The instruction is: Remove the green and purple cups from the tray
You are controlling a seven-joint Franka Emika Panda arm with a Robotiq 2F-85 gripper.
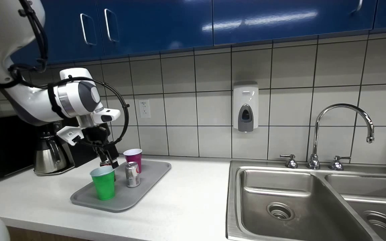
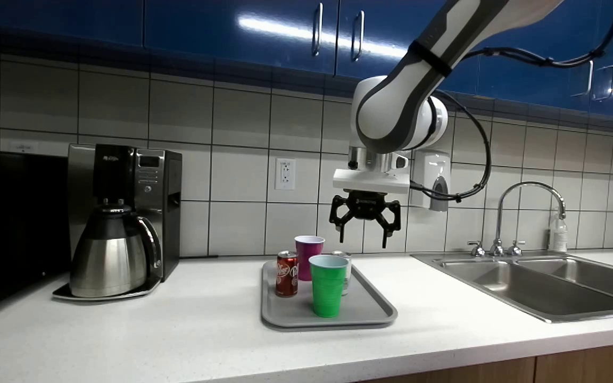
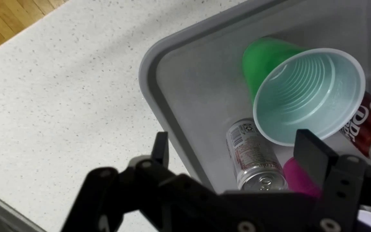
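The grey tray [image 2: 366, 307] lies on the counter with both cups standing upright on it. Nearest the counter's front is the green cup [image 2: 326, 293], its pale inside facing up in the wrist view [image 3: 311, 93]. Toward the wall stands the purple cup [image 1: 137, 162]; in the wrist view the purple cup [image 3: 296, 177] is mostly covered by a finger. My gripper [image 2: 363, 241] hangs above the tray, fingers pointing down and wide apart. Nothing is between them. The right-hand finger [image 3: 312, 154] overlaps the green cup's rim in the wrist view; I cannot see contact there.
A silvery can [image 1: 132, 175] and a dark red can [image 2: 286, 274] share the tray, close to the cups. A coffee maker with a steel carafe [image 2: 114, 255] stands beside the tray. The double sink [image 1: 281, 194] is on the opposite side, with a tiled wall behind.
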